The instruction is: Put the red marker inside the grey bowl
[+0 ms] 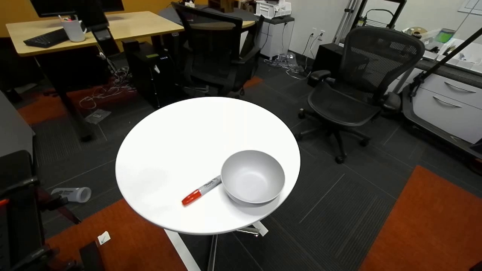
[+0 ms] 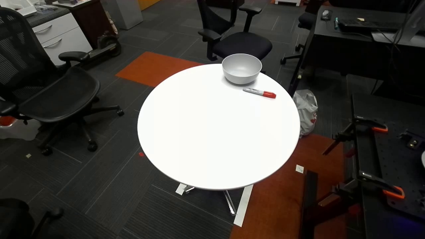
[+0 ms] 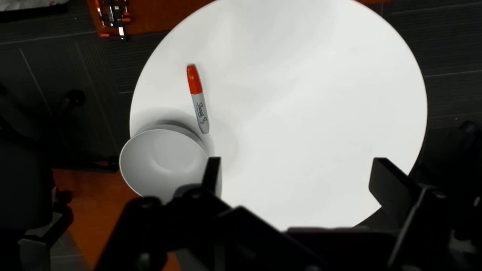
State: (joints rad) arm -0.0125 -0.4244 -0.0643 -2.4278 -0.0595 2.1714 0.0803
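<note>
The red marker [image 1: 201,190] has a red cap and a grey body. It lies on the white round table beside the grey bowl [image 1: 253,177], with its grey end close to the bowl. Both also show in an exterior view, the marker [image 2: 259,93] and the bowl [image 2: 241,68]. In the wrist view the marker [image 3: 198,98] is at the upper left and the bowl [image 3: 162,154] is below it. My gripper [image 3: 295,161] is open, with nothing between its fingers. The left finger overlaps the bowl's right edge in the wrist view. The gripper is at the upper left in one exterior view and outside the other.
The white round table [image 1: 169,150] carries the bowl near its edge. An office chair [image 1: 350,86] stands beside the table. A black bench [image 2: 395,159] with clamps stands near the table in an exterior view, and another chair [image 2: 242,43] is behind the bowl.
</note>
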